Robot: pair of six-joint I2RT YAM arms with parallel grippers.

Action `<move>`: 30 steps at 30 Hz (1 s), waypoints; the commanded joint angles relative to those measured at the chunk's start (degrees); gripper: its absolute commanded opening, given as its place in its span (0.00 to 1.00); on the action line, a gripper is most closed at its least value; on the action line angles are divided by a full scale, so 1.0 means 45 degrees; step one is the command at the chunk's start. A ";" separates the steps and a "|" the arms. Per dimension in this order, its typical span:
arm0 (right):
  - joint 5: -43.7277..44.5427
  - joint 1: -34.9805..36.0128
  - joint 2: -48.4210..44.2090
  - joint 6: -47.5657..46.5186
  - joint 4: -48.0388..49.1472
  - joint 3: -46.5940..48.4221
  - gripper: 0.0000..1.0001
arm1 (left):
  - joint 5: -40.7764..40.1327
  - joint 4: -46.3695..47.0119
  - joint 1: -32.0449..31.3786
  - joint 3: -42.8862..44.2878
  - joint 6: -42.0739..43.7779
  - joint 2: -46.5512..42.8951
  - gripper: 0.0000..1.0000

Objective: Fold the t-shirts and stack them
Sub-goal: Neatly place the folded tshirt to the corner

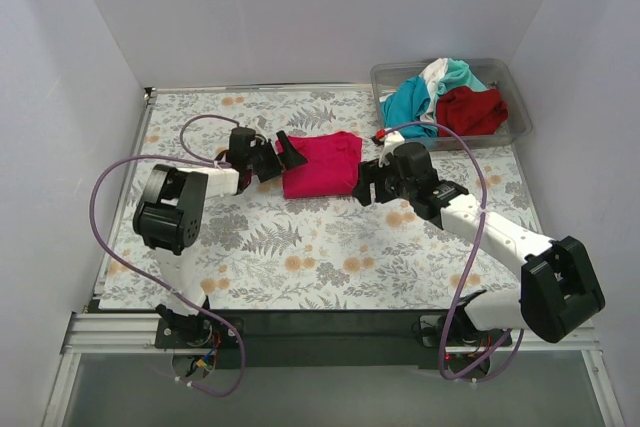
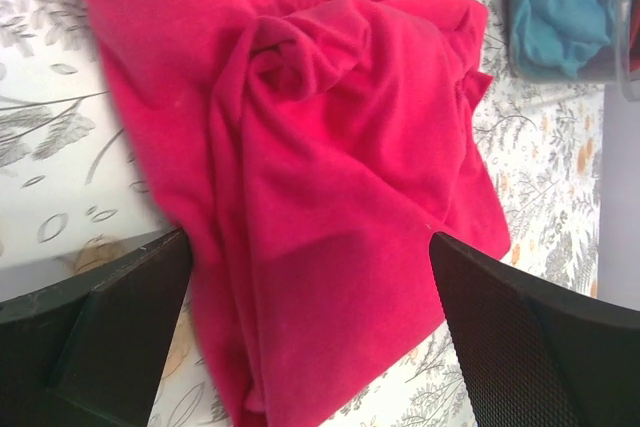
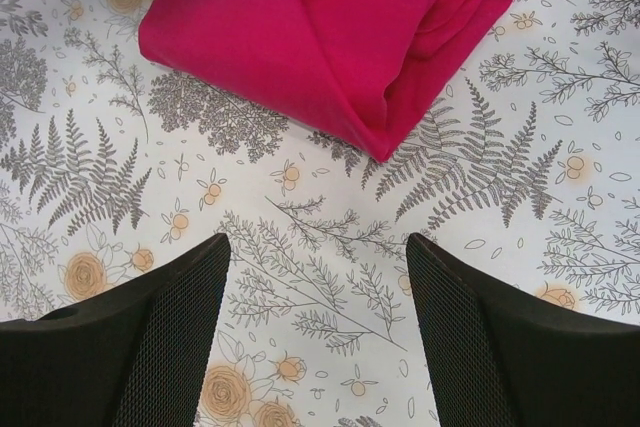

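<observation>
Table [image 1: 300, 247] is covered by a fern-and-flower print sheet, with white walls on three sides. The magenta-pink t-shirt [image 1: 322, 164] lies on the far middle of the table, bunched into a rough rectangle with rumpled folds on top and not laid flat. The left gripper [image 1: 282, 159] is at the shirt's left edge with its jaws spread wide. In the left wrist view the pink cloth [image 2: 330, 177] fills the space between the two black fingers [image 2: 120, 327], but I cannot tell whether they touch it, and nothing is pinched. The right gripper [image 1: 368, 179] is just beside the shirt's right edge, jaws parted and holding nothing. In the right wrist view it sits over bare print, with a corner of the shirt [image 3: 330, 27] just ahead of its fingers [image 3: 150, 347]. A purple cable [image 1: 100, 197] loops out from the left arm and another [image 1: 482, 197] runs along the right arm; neither lies on the shirt. A clear plastic bin [image 1: 518, 127] stands at the far right corner, close to the pink shirt. It holds the teal t-shirt [image 1: 410, 107], white t-shirt [image 1: 435, 72] and dark red t-shirt [image 1: 472, 112], crumpled together and unfolded.
</observation>
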 commanded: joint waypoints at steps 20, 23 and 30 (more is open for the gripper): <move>0.0461 0.0026 -0.0607 0.0135 0.0473 -0.0561 0.66 | 0.0575 0.0827 -0.1378 0.0743 -0.1125 0.2133 0.42; 0.0578 0.0026 -0.0451 0.0115 0.0473 -0.0600 0.66 | 0.0614 0.0925 -0.1436 0.0880 -0.1262 0.2426 0.08; 0.0812 0.0026 -0.0256 0.0076 0.0473 -0.0640 0.66 | 0.0145 0.0613 -0.1203 0.0685 -0.0794 0.1823 0.00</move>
